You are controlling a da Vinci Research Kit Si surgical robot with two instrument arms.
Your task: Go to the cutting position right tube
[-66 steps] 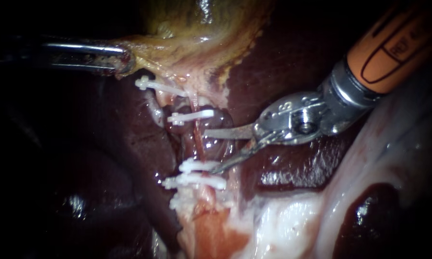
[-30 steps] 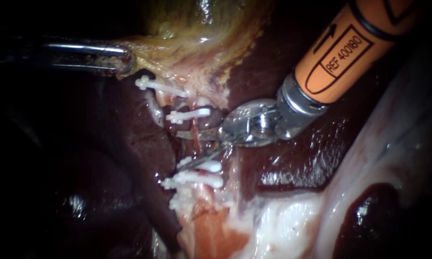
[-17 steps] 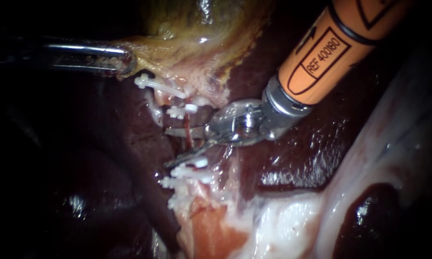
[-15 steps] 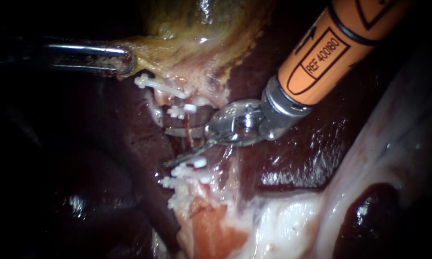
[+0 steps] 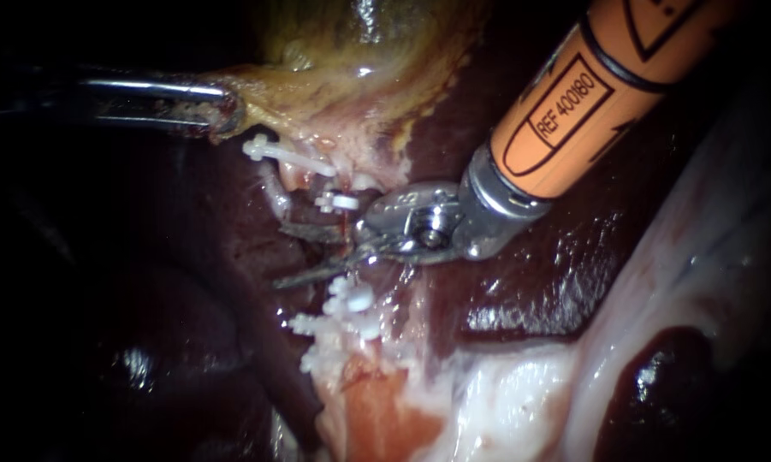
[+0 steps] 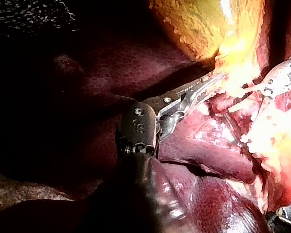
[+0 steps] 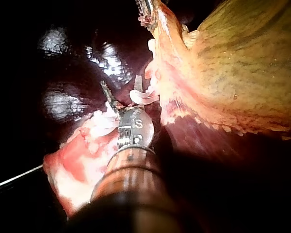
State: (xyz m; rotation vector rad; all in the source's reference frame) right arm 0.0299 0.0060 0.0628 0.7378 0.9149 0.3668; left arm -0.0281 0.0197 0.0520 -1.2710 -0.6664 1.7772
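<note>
Your right instrument's pincer is spread, its two blades pointing left across the right tube, which sits deep in the gap, close to the hinge. That tube runs far to near, between the far clip and the near clips. Your left instrument pinches the gallbladder at far left.

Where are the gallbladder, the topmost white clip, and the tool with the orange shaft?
gallbladder [image 5: 342, 60]: endoscope view, on its yellow-green wall.
topmost white clip [image 5: 287, 156]: endoscope view, mid-length of its bar.
right instrument [image 5: 279, 256]: endoscope view, gap between its open jaw tips.
</note>
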